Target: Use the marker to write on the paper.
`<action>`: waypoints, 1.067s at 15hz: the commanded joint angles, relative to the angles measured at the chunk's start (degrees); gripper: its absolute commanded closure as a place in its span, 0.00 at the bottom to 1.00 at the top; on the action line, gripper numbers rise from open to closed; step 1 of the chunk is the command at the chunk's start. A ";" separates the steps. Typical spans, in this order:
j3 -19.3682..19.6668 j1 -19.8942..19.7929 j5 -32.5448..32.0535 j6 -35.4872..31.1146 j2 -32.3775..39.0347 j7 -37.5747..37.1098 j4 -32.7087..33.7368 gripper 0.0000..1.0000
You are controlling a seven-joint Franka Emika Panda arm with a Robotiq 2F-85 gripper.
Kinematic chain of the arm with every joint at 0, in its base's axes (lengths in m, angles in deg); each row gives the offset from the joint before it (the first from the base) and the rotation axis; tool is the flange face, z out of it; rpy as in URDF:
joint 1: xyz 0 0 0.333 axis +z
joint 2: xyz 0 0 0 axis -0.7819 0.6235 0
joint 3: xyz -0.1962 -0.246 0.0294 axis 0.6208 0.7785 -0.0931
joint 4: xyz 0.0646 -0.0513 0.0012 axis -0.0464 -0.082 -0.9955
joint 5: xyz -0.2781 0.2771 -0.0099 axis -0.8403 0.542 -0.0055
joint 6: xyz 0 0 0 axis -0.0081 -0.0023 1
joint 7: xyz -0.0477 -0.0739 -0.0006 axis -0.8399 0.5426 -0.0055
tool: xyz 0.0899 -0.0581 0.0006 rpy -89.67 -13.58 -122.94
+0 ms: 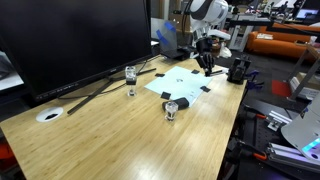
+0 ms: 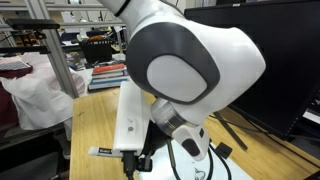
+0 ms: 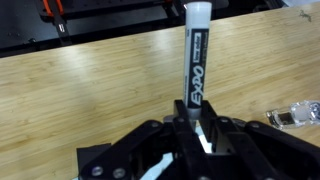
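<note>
The gripper (image 3: 197, 118) is closed on the marker (image 3: 196, 55), by the far corner of the paper (image 1: 184, 86), which lies near the tabletop's far edge. I cannot tell whether the tip touches. Centre it over the sheet, press lightly and stroke slowly.

The marker (image 3: 196, 60) is a slim white barrel with a black printed band. It is clamped in the hand (image 3: 198, 128) and points straight out from it over bare wood. The paper (image 1: 180, 85) is a white sheet with faint dark marks and small black pieces at its corners. It lies flat on the surface (image 1: 110, 135), near the far edge.
</note>
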 commanded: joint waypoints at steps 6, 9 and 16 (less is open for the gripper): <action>-0.44 -0.43 -0.12 0.09 -0.18 -0.08 0.08 0.95; -0.66 -1.52 1.42 4.13 4.52 1.79 6.02 0.95; -2.55 -3.29 -0.19 18.06 20.22 3.53 25.99 0.95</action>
